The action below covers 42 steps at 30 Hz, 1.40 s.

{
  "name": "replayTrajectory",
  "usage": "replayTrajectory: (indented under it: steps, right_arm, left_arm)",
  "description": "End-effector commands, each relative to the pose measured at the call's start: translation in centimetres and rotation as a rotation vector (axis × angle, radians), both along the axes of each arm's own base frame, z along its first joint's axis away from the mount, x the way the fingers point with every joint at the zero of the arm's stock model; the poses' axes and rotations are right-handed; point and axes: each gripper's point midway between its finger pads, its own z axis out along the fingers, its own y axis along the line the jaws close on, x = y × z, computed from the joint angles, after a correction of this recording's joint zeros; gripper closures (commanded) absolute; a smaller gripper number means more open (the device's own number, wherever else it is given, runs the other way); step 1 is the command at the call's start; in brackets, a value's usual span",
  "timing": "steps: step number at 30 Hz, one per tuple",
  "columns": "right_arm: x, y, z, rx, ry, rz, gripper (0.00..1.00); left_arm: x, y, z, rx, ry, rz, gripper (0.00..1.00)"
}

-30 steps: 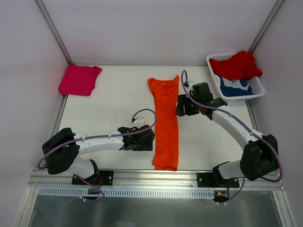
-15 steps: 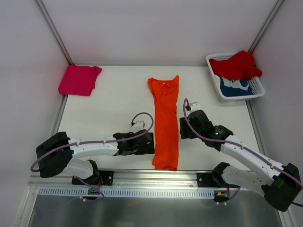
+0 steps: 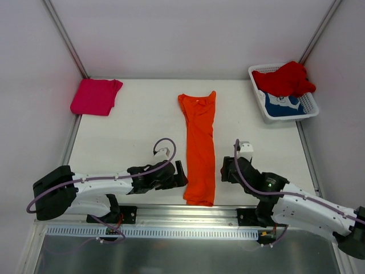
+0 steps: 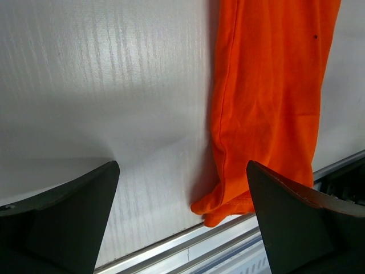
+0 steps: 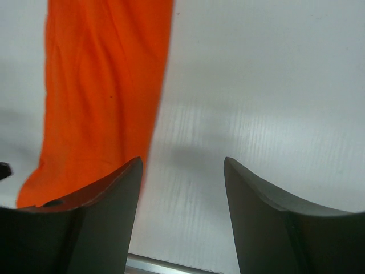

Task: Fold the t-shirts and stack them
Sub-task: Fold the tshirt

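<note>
Left claw sits low, jaws spread wide, and right claw higher, jaws partly open, both holding nothing.

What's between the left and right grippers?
The near end of the orange t-shirt lies between the left gripper and right gripper; the top external view shows it.

1. Orange t-shirt: folded lengthwise into a long narrow strip, lying flat, collar at the far end. Its near hem sits between left gripper and right gripper, just beside each.
2. Magenta-pink t-shirt: folded to a rough square, flat, well beyond the left gripper and to its left.
3. Red t-shirt: crumpled heap in the white lattice basket, well beyond the right gripper and to its right.
4. Blue t-shirt, white print: same basket, partly under the red one.
</note>
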Motion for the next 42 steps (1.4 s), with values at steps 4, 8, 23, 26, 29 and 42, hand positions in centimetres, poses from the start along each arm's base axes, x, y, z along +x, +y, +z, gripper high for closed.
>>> replayTrajectory:
  steps: [4, 8, 23, 26, 29, 42]
  right_arm:
    - [-0.7, 3.8, 3.4, 0.493, -0.065, -0.004, 0.36]
    - [-1.7, 4.2, 4.2, 0.643, -0.049, -0.004, 0.36]
    - [-3.2, 3.4, -1.1, 0.646, 0.106, -0.109, 0.36]
    - [-3.5, 3.6, -2.5, 0.611, 0.138, -0.102, 0.36]
    - [-3.9, 4.0, -4.1, 0.6, 0.179, -0.097, 0.36]
    - [-5.0, 3.0, -6.6, 0.484, 0.238, -0.106, 0.37]
  left_arm:
    - [-0.9, -0.6, -1.1, -0.037, 0.029, -0.027, 0.03]
    - [-1.2, -1.2, -1.7, -0.089, 0.042, -0.03, 0.03]
    - [-2.2, -1.6, -3.5, -0.131, 0.118, -0.005, 0.07]
    - [-2.2, -1.4, -4.2, -0.119, 0.131, 0.008, 0.07]
    - [-2.6, -1.0, -5.1, -0.109, 0.159, 0.02, 0.07]
    - [-5.5, 0.1, -6.8, -0.114, 0.237, 0.044, 0.1]
